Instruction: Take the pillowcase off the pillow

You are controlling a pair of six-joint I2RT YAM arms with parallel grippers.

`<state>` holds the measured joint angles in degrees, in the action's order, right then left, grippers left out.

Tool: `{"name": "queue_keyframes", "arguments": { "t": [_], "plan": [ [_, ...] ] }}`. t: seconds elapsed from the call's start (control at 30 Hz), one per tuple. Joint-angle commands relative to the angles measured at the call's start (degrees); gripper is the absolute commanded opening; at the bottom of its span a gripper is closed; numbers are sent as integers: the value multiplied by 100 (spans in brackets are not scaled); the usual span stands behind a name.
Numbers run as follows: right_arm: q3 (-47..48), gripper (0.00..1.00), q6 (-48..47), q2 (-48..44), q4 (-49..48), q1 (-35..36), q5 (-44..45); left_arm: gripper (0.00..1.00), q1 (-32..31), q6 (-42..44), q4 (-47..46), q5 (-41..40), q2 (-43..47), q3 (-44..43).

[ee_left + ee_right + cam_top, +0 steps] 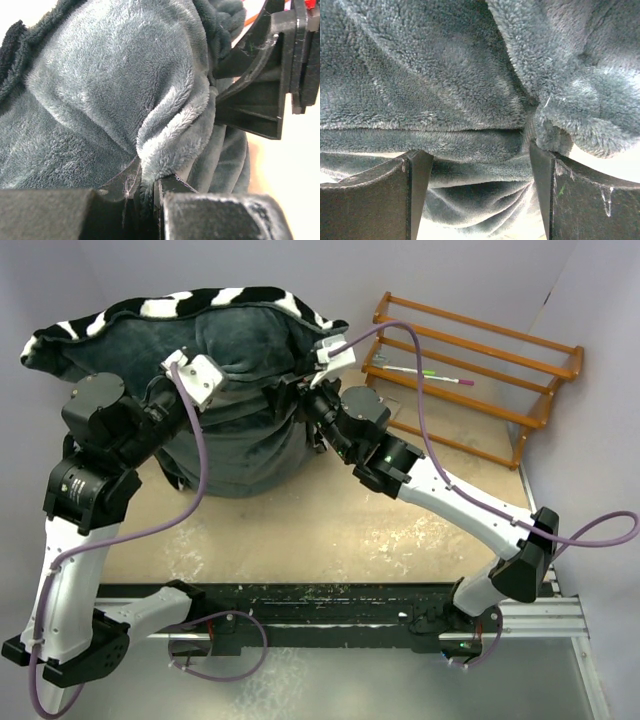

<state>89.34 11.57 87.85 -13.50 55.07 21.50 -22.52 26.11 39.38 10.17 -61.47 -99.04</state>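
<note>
The pillowcase [235, 390] is bunched up at the back left of the table, plush dark grey side facing out, with zebra stripes along its top edge. The white pillow is hidden inside it. My left gripper [232, 395] is pressed into the grey plush; in the left wrist view it [150, 192] is shut on a pinched fold of the pillowcase [165, 140]. My right gripper [288, 397] sits against the cover just to the right of it. In the right wrist view it [480, 170] is open, fingers wide apart, with grey plush [460, 100] bulging between and above them.
A wooden slatted rack [470, 370] stands at the back right with two pens [440, 377] on it. The bare tabletop [330, 530] lies in front of the pillowcase. Purple walls close in the back and sides.
</note>
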Motion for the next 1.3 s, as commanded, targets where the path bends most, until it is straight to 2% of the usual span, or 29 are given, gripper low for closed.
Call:
{"name": "queue_keyframes", "arguments": {
  "t": [0.0,0.17,0.27,0.37,0.47,0.6,0.67,0.93,1.17,1.27],
  "plan": [
    [79,81,-187,-3,-649,-66,-207,1,6,-311,-539,365,211,-560],
    [275,83,-346,174,-1093,-68,-1227,1,3,-407,-351,558,176,-715],
    [265,89,-310,295,-1553,-41,-1637,1,4,-483,-361,627,159,-758],
    [110,90,-294,415,-1839,142,-1709,1,4,-572,-369,687,116,-787],
    [-381,89,-420,324,-2229,413,-1341,1,7,-602,-418,565,64,-843],
    [-1666,86,-903,-131,-3561,955,-228,0,11,-581,-596,227,61,-800],
    [-2008,84,-1220,-253,-3979,1156,90,0,8,-596,-583,211,25,-790],
    [-1992,79,-2196,-302,-4300,1621,820,0,7,-756,-521,233,-8,-796],
    [-2176,79,-3860,-139,-5714,2656,1794,0,10,-745,-476,33,-59,-794],
    [-2057,78,-4064,34,-5884,2849,1815,0,6,-784,-468,2,-54,-792]
  ]
}}
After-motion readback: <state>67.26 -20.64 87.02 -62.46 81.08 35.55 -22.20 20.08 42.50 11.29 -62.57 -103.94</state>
